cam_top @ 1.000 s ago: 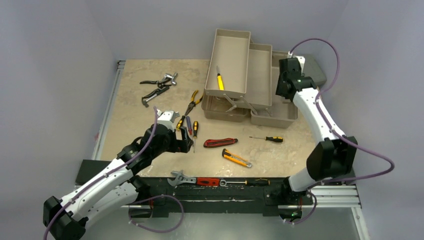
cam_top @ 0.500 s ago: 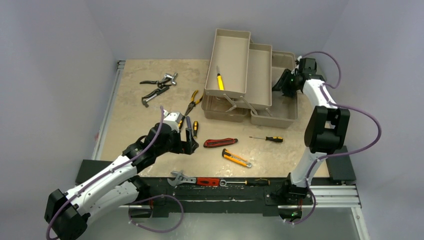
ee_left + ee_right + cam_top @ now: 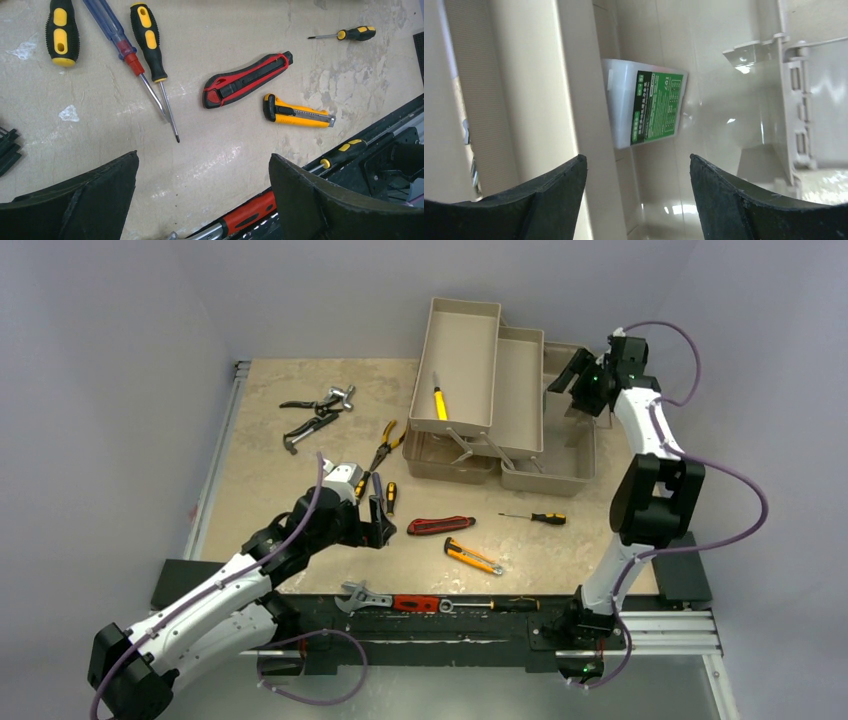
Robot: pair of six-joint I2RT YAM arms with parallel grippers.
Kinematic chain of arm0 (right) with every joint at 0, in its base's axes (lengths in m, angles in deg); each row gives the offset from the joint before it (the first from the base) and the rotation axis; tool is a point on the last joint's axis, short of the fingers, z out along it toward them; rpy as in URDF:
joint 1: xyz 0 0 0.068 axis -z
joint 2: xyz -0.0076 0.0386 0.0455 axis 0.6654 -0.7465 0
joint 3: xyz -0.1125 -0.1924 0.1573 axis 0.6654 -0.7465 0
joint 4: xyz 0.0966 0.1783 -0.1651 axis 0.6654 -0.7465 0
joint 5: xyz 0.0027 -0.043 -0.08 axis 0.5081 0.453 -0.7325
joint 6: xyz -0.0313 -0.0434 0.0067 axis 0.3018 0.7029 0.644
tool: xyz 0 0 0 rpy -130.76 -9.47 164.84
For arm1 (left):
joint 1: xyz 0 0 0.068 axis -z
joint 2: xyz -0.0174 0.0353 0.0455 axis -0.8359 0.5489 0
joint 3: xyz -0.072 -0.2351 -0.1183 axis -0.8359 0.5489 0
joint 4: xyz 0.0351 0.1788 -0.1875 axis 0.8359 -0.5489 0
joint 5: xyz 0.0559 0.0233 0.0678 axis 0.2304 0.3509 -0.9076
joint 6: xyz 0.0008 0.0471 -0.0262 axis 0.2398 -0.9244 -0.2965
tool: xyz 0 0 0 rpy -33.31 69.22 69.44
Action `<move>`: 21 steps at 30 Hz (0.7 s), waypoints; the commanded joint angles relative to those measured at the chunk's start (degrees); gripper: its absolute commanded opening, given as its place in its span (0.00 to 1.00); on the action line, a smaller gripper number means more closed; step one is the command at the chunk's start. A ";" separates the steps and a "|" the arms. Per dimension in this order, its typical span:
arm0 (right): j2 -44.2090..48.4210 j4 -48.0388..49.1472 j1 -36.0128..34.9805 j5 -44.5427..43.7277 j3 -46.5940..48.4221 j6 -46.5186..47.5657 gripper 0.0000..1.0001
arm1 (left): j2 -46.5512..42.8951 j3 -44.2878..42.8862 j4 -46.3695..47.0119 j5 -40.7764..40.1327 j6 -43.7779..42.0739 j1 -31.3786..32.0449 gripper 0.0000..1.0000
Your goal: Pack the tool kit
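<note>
The toolbox is set at the far side of the worktop, its fold-out trays spread open; a yellow-handled screwdriver is lying in the left-hand tray. The right end effector is held over the toolbox's right compartment, jaws apart, nothing between them; a white box with a green label is seen inside the compartment. The left end effector is held low over the worktop, jaws wide apart, nothing gripped; beyond it a blue-handled screwdriver and a black-and-yellow screwdriver are laid side by side. The red utility knife and yellow utility knife are laid near each other, not touching; a small screwdriver is noted apart from them; pliers are lying left of the toolbox.
</note>
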 commanded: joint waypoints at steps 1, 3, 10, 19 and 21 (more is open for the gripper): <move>9.77 -3.75 -0.29 -7.13 0.06 2.83 0.74 | -1.85 -0.02 -0.10 -2.09 0.12 0.18 0.98; 14.17 -4.80 -0.31 -10.35 -2.83 3.70 0.75 | -2.18 -0.46 -0.75 -2.70 -0.77 0.18 0.98; 30.59 -10.10 -0.39 -24.83 -15.27 2.87 0.76 | -1.90 -2.87 -3.02 -4.70 -4.68 0.18 0.98; 51.37 -14.49 -0.45 -35.42 -32.96 -10.40 0.71 | -1.15 -1.68 -0.59 -2.41 -8.17 0.23 0.96; 55.16 -15.85 -0.42 -35.25 -37.10 -13.08 0.73 | -1.33 -0.19 1.30 -1.53 -8.98 0.27 0.96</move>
